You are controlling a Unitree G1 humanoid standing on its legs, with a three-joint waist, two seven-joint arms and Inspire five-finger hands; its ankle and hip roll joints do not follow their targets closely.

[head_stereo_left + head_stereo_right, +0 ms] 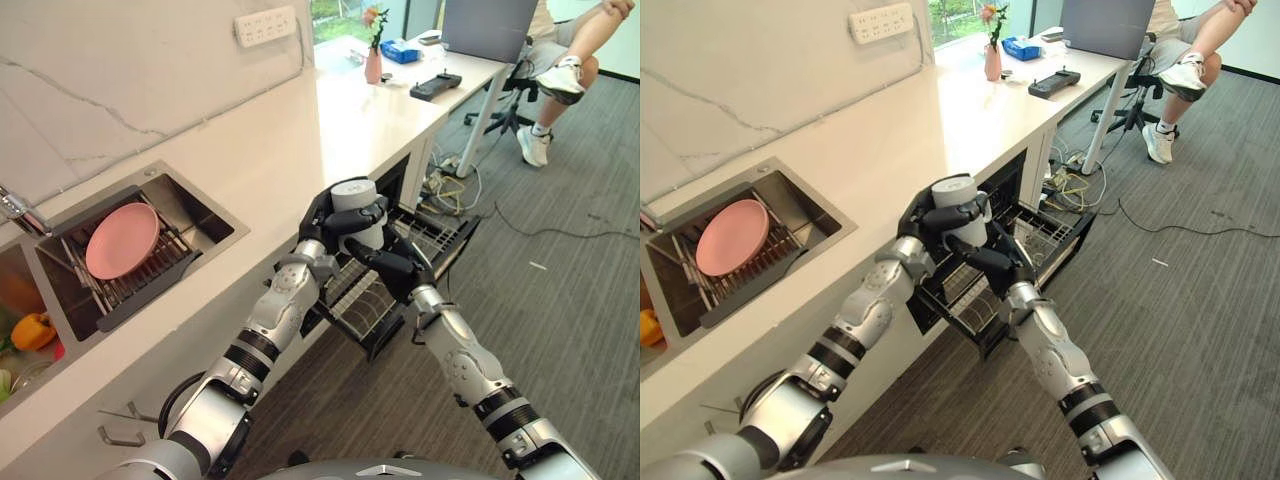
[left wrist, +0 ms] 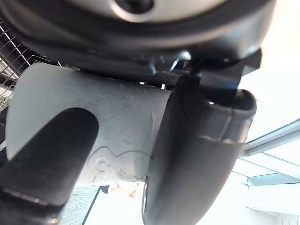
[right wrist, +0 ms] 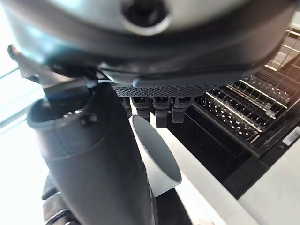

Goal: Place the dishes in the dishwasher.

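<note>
- 1 grey cup (image 1: 354, 205), upright, held w/ left hand above the pulled-out dishwasher rack (image 1: 395, 285), at centre of head view.
- Left hand (image 1: 322, 222): comes from 7 o'clock, fingers curled round the cup's far side; wrist cam shows thumb and a finger lying against the cup wall.
- Right hand (image 1: 395, 268): comes from 5 o'clock, fingers (image 1: 362, 240) open at the cup's near side; its wrist cam shows cup rim just past the fingers, rack wires beyond.
- 1 dishwasher, under the worktop (image 1: 290, 150); its wire rack sticks out toward 3 o'clock, over grey carpet.
- 1 pink plate (image 1: 122, 240) leaning in a drying rack inside the sink (image 1: 215, 215), at 9 o'clock, well apart from the cup.
- 1 yellow pepper (image 1: 33, 331) at far 9 o'clock edge, in a second basin.
- 1 white power strip (image 1: 265, 25) on the wall, 12 o'clock.
- Far end of worktop, 1 o'clock: 1 pink vase w/ flowers (image 1: 373, 60), 1 blue box (image 1: 400, 50), 1 black device (image 1: 435, 86), 1 laptop (image 1: 488, 27).
- 1 person seated at 2 o'clock, white shoes (image 1: 561, 80).
</note>
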